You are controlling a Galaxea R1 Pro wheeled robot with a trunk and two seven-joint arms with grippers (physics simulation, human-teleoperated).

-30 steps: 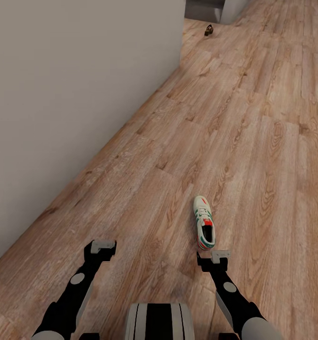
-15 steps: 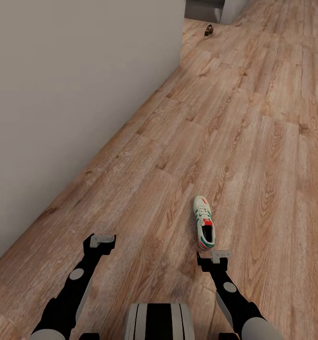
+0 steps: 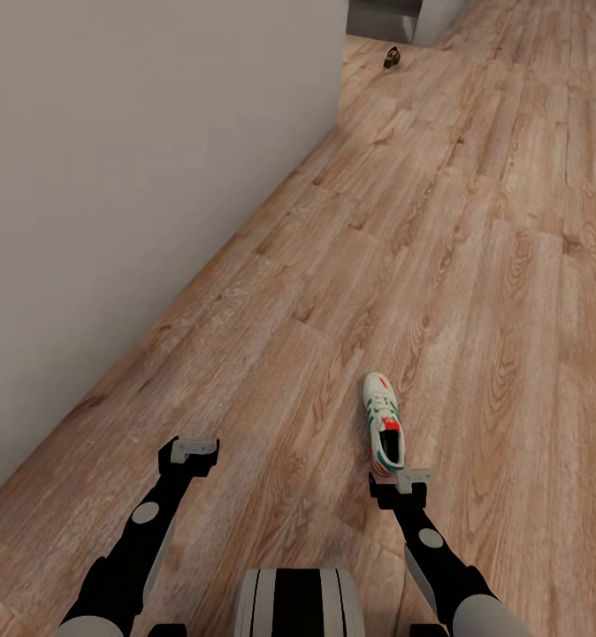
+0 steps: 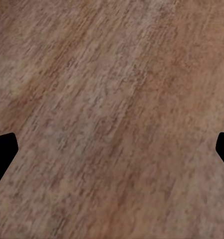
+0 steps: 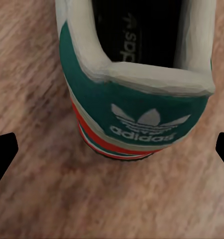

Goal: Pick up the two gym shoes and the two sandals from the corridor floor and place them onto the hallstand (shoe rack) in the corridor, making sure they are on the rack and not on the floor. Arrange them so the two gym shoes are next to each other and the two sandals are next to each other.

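Observation:
One gym shoe (image 3: 384,426), white with green stripes and a red-orange tongue, lies on the corridor floor (image 3: 475,265) with its heel toward me. My right gripper (image 3: 404,480) hovers open just behind that heel. In the right wrist view the green heel of the gym shoe (image 5: 137,99) sits ahead of the open right gripper (image 5: 112,152), and its fingers do not touch it. My left gripper (image 3: 190,448) is open over bare floor, as the left wrist view's left gripper (image 4: 112,149) confirms. Far down the corridor lies a dark sandal (image 3: 391,57). The hallstand is out of view.
A plain grey wall (image 3: 139,177) runs along the left, ending at a corner (image 3: 344,62) near the sandal. Grey furniture (image 3: 382,16) stands at the far end, too small to identify. Open plank floor stretches ahead and to the right.
The whole view has crept slightly forward, so the shoe sits a little lower in the picture and closer to my right gripper. The left gripper shifted slightly forward.

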